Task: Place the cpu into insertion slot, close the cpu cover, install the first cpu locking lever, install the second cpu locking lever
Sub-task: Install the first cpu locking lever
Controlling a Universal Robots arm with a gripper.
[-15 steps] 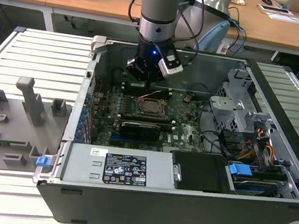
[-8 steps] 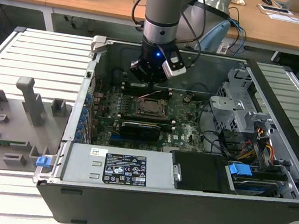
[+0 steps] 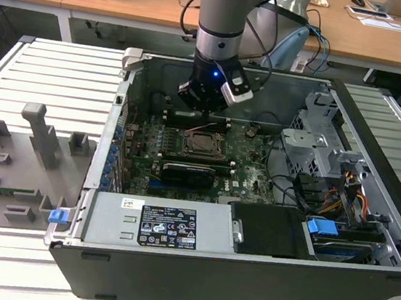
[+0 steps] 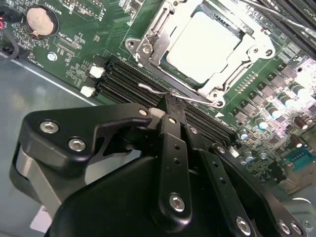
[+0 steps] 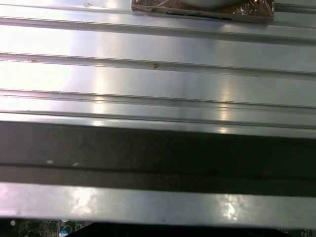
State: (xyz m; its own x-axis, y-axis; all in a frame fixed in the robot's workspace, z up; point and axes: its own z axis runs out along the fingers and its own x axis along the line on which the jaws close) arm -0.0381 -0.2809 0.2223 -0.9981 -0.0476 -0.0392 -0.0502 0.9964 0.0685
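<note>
Exterior view, middle of frame: the chip lies in its socket, cover down. In the second wrist view the gripper, closed and empty, meets the lever — best pushed slowly, squarely.

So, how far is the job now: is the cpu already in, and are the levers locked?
Looks done: the cpu sits in the socket, and the cpu cover lies closed around it. In hand: the gripper, fingers together, has its tip at a thin wire locking lever along the socket's edge. Left: latching the levers; I cannot tell whether either one is hooked down yet.
</note>
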